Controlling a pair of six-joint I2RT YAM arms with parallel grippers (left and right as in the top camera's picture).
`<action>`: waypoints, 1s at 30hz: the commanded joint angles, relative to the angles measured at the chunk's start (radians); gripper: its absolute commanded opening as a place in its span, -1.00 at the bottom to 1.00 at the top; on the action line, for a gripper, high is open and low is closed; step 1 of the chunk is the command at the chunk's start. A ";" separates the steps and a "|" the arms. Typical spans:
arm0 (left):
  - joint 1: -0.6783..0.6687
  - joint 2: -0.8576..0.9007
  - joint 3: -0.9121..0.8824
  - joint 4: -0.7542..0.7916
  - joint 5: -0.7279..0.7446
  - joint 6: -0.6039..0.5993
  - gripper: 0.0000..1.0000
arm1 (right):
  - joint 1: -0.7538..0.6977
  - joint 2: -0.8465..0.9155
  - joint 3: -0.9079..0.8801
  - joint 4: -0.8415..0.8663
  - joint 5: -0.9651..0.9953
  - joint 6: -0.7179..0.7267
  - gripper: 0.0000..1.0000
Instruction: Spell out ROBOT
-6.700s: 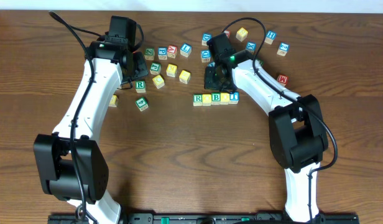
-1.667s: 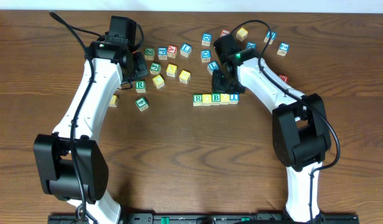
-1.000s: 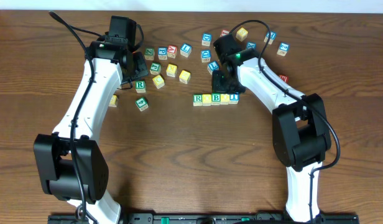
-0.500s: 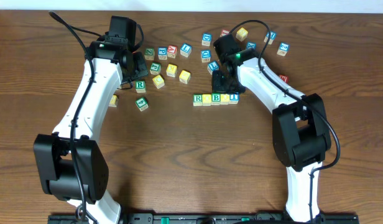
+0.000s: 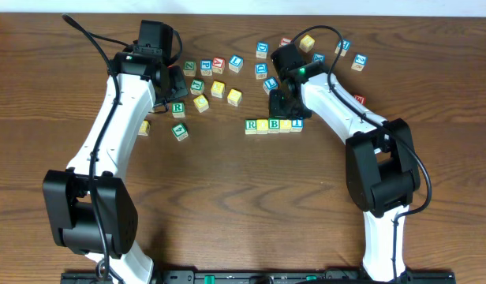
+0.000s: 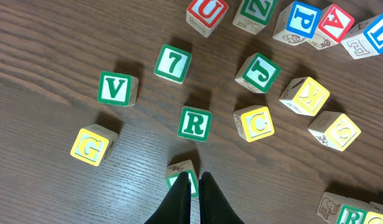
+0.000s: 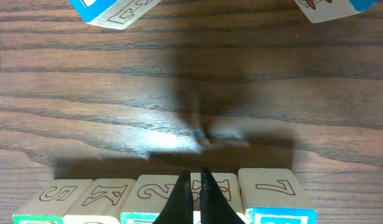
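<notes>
Overhead: row of 5 small wooden letter cubes (image 5: 274,125), R-yellow-B-yellow-T, on dark wooden surface (image 5: 227,197), right jaws just behind. Left wrist: left jaws together over green-framed wooden cube (image 6: 179,174). Right wrist: right jaws together, tips over row's mid

I had both arms stretched toward the far half of the scene. My left arm (image 5: 117,118) rose from its near-left base, wrist bent to the right, and the left gripper (image 6: 194,186) pointed down with its fingers pressed together. My right arm (image 5: 338,106) leaned far-left from its near-right base; the right gripper (image 7: 196,183) was likewise closed, tips touching.
</notes>
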 commanded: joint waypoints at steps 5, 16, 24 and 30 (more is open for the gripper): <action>0.002 0.000 0.014 -0.003 -0.013 0.013 -0.85 | -0.006 0.025 0.012 -0.011 -0.001 -0.015 -0.98; 0.002 0.000 0.014 -0.003 -0.013 0.013 -0.85 | -0.005 0.025 0.012 -0.011 0.000 -0.015 -0.98; 0.002 0.000 0.014 -0.003 -0.013 0.013 -0.85 | -0.042 0.024 0.028 0.031 0.000 -0.026 -0.96; 0.002 0.000 0.014 -0.003 -0.013 0.013 -0.85 | -0.080 0.024 0.033 0.016 -0.001 -0.024 -0.96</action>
